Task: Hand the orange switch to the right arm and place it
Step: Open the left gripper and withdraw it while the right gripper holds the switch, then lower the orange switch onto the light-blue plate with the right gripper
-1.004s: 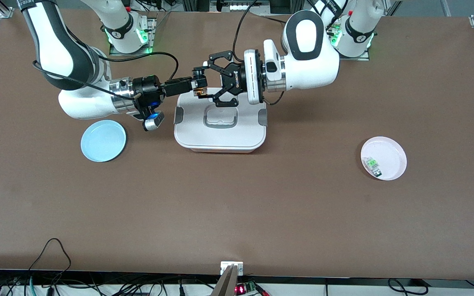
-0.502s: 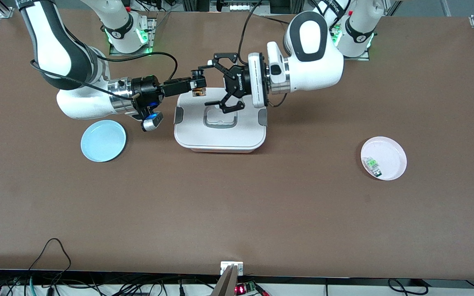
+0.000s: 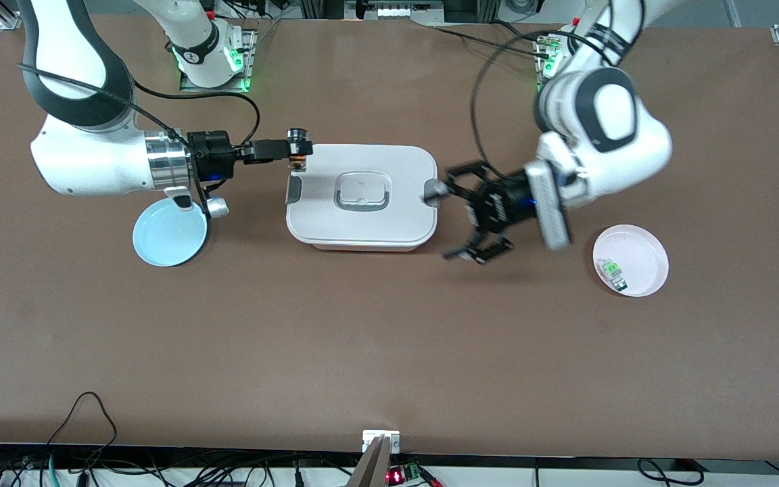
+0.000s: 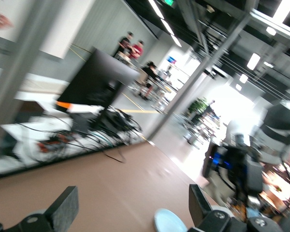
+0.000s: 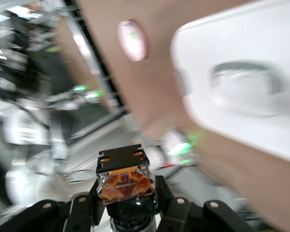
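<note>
Item: orange switch (image 3: 297,161). Pinched between the fingers of the right gripper (image 3: 295,150), in the air at the edge of the white lidded container (image 3: 361,233) that faces the right arm's end of the table. The right wrist view shows it gripped low, near the knob end, with its orange-and-black body (image 5: 125,178) standing out past the fingertips. Long axis lies across the gripper's reach.

Item: right arm (image 3: 92,159). Sole holder of the switch; wrist over the light blue plate (image 3: 170,233), which lies near the table's right-arm end.

Item: left gripper (image 3: 476,215). Fingers spread wide, holding nothing; over bare table between the container and the pink plate (image 3: 640,245), well apart from the switch.

Item: pink plate. Holds a small green-and-clear component (image 3: 611,270).

Judgement: handover looks complete; placing remains. The blue plate is the likely target, and the switch must travel back toward the right arm's wrist to reach it.
</note>
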{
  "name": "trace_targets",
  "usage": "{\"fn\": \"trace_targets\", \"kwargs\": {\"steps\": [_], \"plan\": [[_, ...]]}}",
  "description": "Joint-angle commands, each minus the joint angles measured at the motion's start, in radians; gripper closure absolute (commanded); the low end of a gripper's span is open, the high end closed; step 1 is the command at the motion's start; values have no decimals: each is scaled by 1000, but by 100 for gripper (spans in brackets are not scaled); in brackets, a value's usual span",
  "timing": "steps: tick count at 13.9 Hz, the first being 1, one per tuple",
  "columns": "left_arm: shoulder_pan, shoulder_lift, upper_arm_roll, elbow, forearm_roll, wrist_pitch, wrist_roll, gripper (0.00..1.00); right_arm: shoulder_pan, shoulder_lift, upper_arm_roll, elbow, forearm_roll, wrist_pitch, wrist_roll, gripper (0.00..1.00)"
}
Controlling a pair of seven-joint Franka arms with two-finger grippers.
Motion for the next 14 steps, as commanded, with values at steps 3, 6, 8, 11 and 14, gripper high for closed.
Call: {"fn": "trace_targets", "kwargs": {"steps": [3, 6, 8, 11, 14], "plan": [[152, -72, 64, -55, 246, -201, -6, 0, -8, -6, 6, 66, -527, 3, -99, 98], [157, -81, 258, 5, 459, -436, -18, 0, -11, -1, -12, 51, -771, 3, -310, 98], [155, -92, 345, 33, 597, -502, -115, 0, -13, 16, -60, 40, -822, 3, -497, 98], [154, -109, 386, 143, 939, -507, -396, 0, -13, 36, -130, -8, -916, 82, -807, 98], [141, -126, 386, 192, 1189, -507, -642, 0, -14, 36, -204, -132, -948, 263, -1050, 98]]}}
